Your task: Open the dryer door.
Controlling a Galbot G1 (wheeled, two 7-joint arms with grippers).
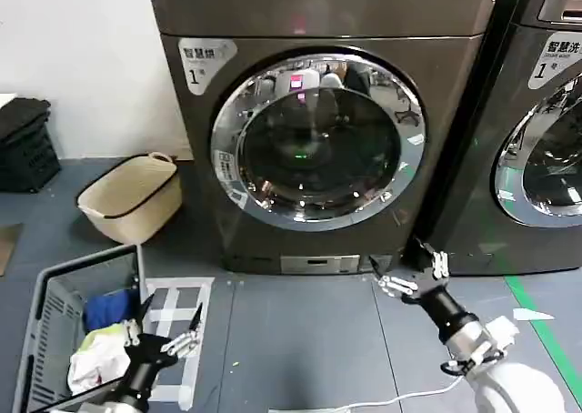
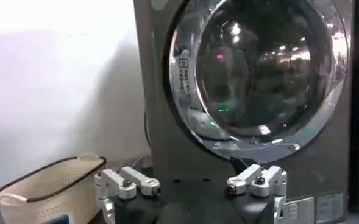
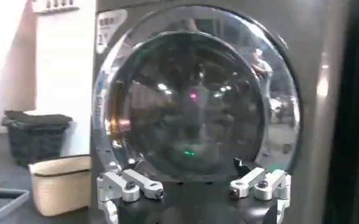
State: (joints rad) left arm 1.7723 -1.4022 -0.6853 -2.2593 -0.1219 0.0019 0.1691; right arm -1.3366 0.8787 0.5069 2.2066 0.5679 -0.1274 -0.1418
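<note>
Lowest and closest in the head view, the left gripper (image 1: 168, 327) hangs with its fingers spread wide and holding nothing, just beside a grey plastic laundry crate (image 1: 41, 295) that holds blue and white cloth. It looks parked. The right gripper (image 1: 411, 272), white-knuckled with black fingers, is also spread wide and empty, raised off the blue-grey floor just short of the machine's lower front panel.

Above it and across toward the left arm's side is the dryer door (image 1: 318, 140), a large round porthole with a wide shiny chrome rim and dark tinted glass bowl, shut flush in the grey-brown machine. In the right wrist view the door (image 3: 194, 97) stands well beyond the fingertips.

No handle recess can be made out on the rim, so the main risk, as I judge it, is the fingers skating off smooth chrome or pressing the glass. A second chrome-rimmed door (image 1: 546, 158) on the neighbouring machine, on the right gripper's outer side, could draw a reach to the wrong door.
</note>
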